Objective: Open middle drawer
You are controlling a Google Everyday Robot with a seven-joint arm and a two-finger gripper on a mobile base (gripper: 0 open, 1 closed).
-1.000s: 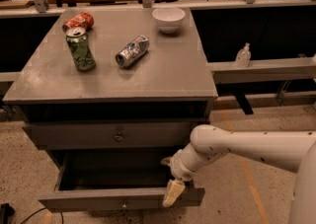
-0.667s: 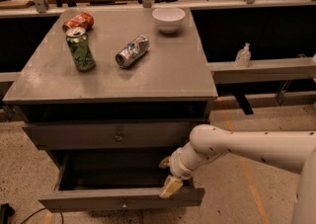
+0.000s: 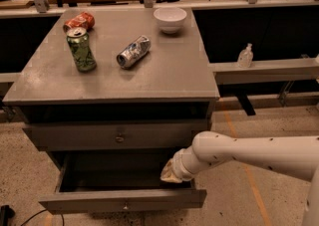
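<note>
The middle drawer (image 3: pixel 99 201) is pulled out at the bottom of the grey cabinet (image 3: pixel 169 78). Its flat grey front has a small central knob (image 3: pixel 125 205), and its dark inside shows and looks empty. My gripper (image 3: pixel 167 173), tan-tipped on a white arm coming in from the right, is at the drawer's right side. It hangs over the inside, just behind the front panel. I cannot tell whether it touches the drawer.
Above is a taller drawer front (image 3: pixel 75 138) with a bigger knob, closed. On the cabinet top stand a green can (image 3: pixel 81 50), a red can (image 3: pixel 79 21), a silver can lying down (image 3: pixel 133 51) and a white bowl (image 3: pixel 170 19). A small bottle (image 3: pixel 244 56) stands on the right ledge.
My gripper has drawn back from the drawer's front edge over the drawer's inside. The drawer stays pulled out.
</note>
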